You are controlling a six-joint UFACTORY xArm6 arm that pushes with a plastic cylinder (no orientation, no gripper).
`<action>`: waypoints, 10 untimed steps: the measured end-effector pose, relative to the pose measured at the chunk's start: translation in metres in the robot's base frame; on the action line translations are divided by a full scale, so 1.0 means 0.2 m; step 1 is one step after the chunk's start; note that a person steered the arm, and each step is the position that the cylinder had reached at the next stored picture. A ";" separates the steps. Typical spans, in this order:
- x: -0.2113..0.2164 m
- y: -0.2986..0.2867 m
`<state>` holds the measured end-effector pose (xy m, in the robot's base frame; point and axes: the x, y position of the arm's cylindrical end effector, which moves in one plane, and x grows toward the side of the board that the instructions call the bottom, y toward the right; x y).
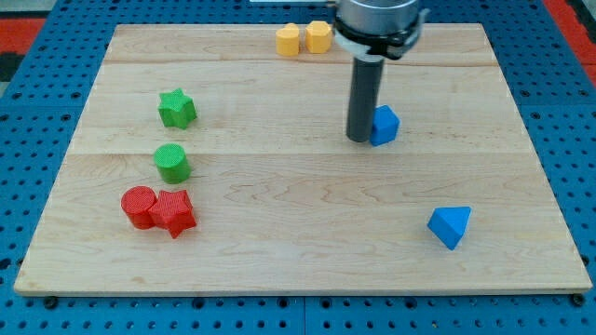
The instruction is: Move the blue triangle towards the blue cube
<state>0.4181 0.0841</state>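
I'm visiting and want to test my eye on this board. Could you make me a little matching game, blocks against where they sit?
Blocks:
1. blue triangle
2. blue cube
3. yellow blocks
4. green star

Places:
A. top edge of the board
B. view's left, above the green cylinder
C. view's bottom right
D. right beside my tip

Pairs: 1-C, 2-D, 3-A, 4-B

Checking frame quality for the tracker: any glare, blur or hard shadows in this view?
Camera view: even, soft light, no glare on the wooden board. Blocks look sharp; the blue triangle casts only a faint shadow. My tip sits right beside the blue cube on the view's left, hiding part of it. The arm's top is cut off at the view's top.
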 end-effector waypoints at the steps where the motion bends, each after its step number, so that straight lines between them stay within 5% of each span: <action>1: -0.06 0.12; 2: -0.09 0.21; 5: 0.66 0.48; 7: 0.89 0.61; 8: 0.96 0.38; 10: 0.41 0.35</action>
<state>0.5005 0.1545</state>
